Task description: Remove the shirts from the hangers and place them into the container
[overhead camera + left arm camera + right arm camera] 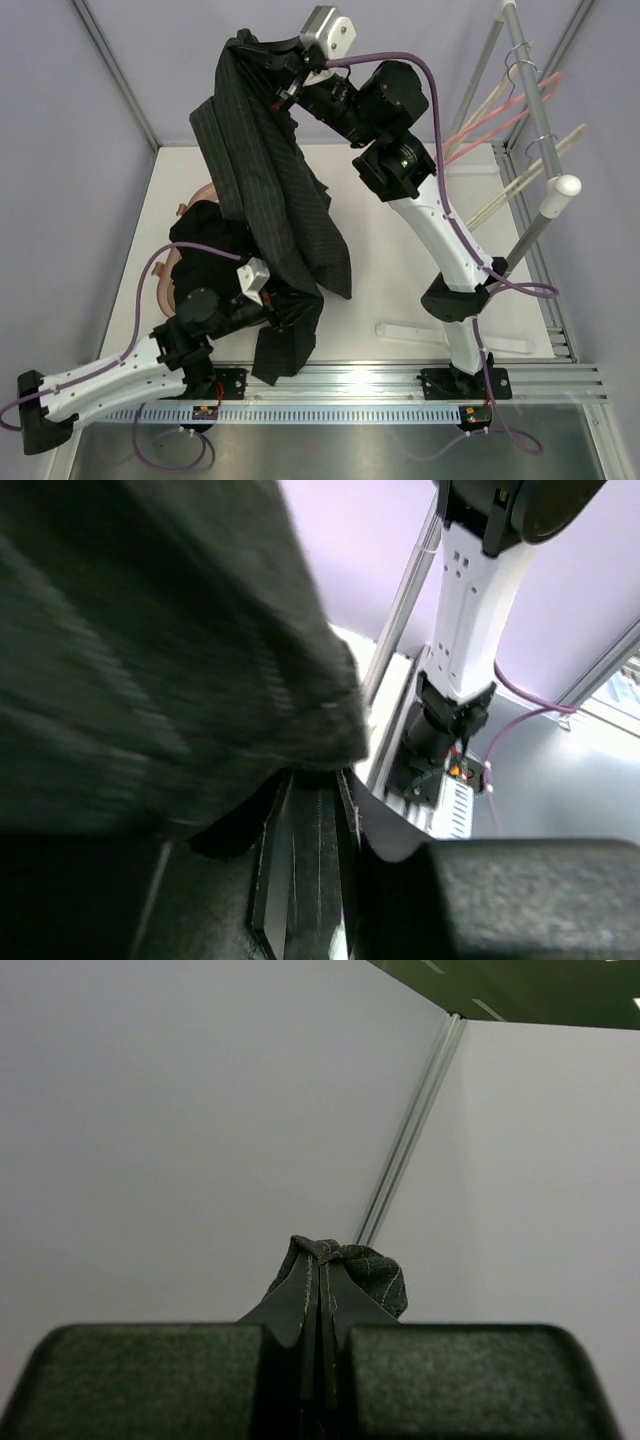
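1. Top view: the right gripper (280, 80) is raised high and pinches the top of the pinstriped shirt (270, 180). The shirt hangs in a long drape down to the left gripper (285, 308), near the table's front edge. The container (188, 206) sits at the left, partly under the drape, with the black shirt (205, 235) in it. A pink hanger (495, 115) hangs from the rack pole (520, 40). Cream hangers hang from the pole too.
2. Left wrist view: blurred dark cloth of the pinstriped shirt covers the left fingertips (the fingers (275, 880) stand close together). Whether they grip it cannot be told.
3. Right wrist view: the right fingers (300, 1305) are closed tight on a bunched fold of the pinstriped shirt, which pokes out past their tips.
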Robot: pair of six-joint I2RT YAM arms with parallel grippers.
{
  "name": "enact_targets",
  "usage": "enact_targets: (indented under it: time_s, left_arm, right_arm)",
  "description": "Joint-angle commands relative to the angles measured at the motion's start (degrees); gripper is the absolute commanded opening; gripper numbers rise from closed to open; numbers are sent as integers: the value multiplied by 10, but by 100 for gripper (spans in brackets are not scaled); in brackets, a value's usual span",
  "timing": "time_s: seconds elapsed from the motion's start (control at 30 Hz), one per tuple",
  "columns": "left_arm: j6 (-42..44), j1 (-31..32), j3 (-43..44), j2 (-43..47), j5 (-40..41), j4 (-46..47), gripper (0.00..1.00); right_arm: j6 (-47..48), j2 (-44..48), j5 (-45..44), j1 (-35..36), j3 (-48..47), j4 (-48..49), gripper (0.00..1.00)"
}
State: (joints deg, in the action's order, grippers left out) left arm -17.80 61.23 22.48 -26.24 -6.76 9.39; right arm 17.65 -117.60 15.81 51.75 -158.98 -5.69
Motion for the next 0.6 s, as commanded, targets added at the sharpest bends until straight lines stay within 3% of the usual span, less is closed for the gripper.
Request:
enact_targets:
  time_s: [0.0,0.17,0.33,0.5,0.57]
  left_arm:
    - [60,1,51,-91,-15,193,26]
    - [158,0,130,-252,84,251,26]
    - [208,-35,204,-369,151,248,26]
    - [255,-97,280,-463,253,173,26]
    - [254,-144,309,-468,258,137,25]
  right_arm:
    - [-50,58,48,-7,-6,23,0]
    - [-82,95,74,23,3,-33,0]
    - [-82,134,90,76,9,-99,0]
    - [-50,184,82,143,41,-171,0]
    - [-40,207,72,157,54,-191,0]
